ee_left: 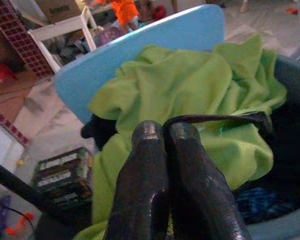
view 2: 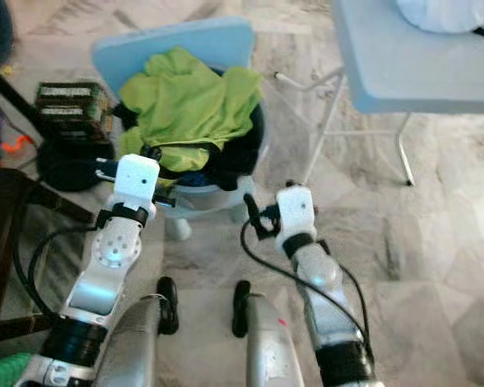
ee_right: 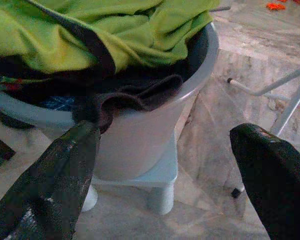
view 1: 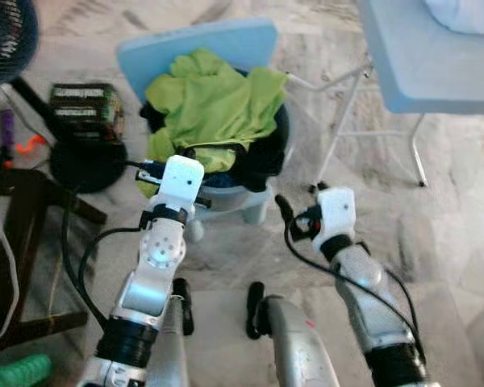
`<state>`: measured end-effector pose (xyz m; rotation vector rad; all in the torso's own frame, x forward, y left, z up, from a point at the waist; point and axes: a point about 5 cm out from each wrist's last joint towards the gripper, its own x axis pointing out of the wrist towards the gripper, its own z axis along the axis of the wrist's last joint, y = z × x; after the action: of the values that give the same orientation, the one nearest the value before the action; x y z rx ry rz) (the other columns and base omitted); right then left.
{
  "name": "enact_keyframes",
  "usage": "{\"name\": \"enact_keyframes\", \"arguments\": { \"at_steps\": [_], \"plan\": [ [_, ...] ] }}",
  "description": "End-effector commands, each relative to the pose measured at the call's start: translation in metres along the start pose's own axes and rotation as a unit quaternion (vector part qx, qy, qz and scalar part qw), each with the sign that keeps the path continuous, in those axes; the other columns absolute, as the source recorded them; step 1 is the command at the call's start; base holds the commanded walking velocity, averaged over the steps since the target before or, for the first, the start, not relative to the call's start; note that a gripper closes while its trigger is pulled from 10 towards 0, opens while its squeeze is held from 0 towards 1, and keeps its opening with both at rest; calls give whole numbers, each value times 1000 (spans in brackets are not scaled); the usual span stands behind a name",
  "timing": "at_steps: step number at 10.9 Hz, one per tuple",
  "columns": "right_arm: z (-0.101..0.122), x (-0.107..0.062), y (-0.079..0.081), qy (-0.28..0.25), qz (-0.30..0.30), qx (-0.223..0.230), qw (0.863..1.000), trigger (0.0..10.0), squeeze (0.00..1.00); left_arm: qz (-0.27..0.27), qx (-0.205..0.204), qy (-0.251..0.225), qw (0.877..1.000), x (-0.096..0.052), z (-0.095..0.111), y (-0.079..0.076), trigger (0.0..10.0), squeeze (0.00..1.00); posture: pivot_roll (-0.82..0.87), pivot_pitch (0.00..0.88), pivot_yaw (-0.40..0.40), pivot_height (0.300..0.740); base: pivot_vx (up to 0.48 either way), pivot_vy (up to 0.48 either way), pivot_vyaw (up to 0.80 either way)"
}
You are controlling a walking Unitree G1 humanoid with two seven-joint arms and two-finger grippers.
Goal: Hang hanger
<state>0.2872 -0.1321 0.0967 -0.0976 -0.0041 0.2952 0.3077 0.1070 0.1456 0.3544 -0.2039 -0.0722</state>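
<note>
marble floor (view 1: 460, 242), laundry basket (ee_right: 140, 145), blue table (view 1: 419, 56)

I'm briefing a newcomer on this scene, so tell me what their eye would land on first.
The bright green garment heaped in the pale laundry basket, which stands on a small blue chair, stands out most. The left end effector, fingers shut, is at the garment's dark collar, while the right end effector is open beside the basket. A pale blue folding table is on the right.
</note>
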Motion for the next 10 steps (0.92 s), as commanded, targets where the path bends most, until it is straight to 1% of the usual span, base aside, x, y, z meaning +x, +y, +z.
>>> {"name": "enact_keyframes", "arguments": {
  "at_steps": [1, 2, 3, 4, 5, 6, 7, 8, 9, 10],
  "plan": [
    [-7, -4, -3, 11, -13, 6, 1000, 10000, 0, -12, 1, 6, 1000, -1, -2, -6, 10000, 0, -3, 313, -49, 740, 0, 0, 0],
    [-6, -1, -6, 8, -16, 7, 1000, 10000, 0, -21, 3, -4, 1000, 1, 3, -11, 10000, 0, 2, 310, -51, 740, 0, 0, 0],
    [-5, 0, -6, 7, -17, 8, 1000, 10000, 0, -21, -5, -7, 1000, 1, 5, -11, 10000, 0, 4, 310, -55, 740, 0, 0, 0],
    [-5, 1, -5, 6, -11, 8, 1000, 10000, 0, 4, -22, 12, 1000, -1, 0, -6, 10000, 0, 15, 326, -69, 740, 0, 0, 0],
    [-7, -1, -3, 11, -6, 9, 1000, 10000, 0, -5, -18, 40, 999, -3, -10, -5, 10000, 0, 21, 334, -77, 740, 0, 0, 0],
    [-10, -4, 1, 17, 4, 12, 1000, 10000, 0, -49, 5, 120, 991, -7, -36, -9, 10000, 0, 32, 351, -94, 740, 0, 0, 0],
    [-10, -5, 4, 19, 11, 12, 1000, 10000, 0, -68, -20, 167, 983, -9, -51, -12, 10000, 0, 35, 355, -99, 740, 0, 0, 0],
    [-10, -4, 5, 20, 15, 11, 1000, 10000, 0, -65, -10, 180, 981, -7, -61, -5, 10000, 0, 26, 361, -109, 740, 0, 0, 0],
    [-8, -4, 2, 18, 13, 10, 1000, 10000, 0, -52, -3, 170, 984, -2, -61, 4, 10000, 0, 18, 369, -101, 740, 0, 0, 0],
    [-8, -7, -8, 19, -2, 5, 1000, 10000, 0, -47, -3, 168, 985, 8, -57, 10, 10000, 0, 10, 384, -97, 740, 0, 0, 0]
  ]
}}
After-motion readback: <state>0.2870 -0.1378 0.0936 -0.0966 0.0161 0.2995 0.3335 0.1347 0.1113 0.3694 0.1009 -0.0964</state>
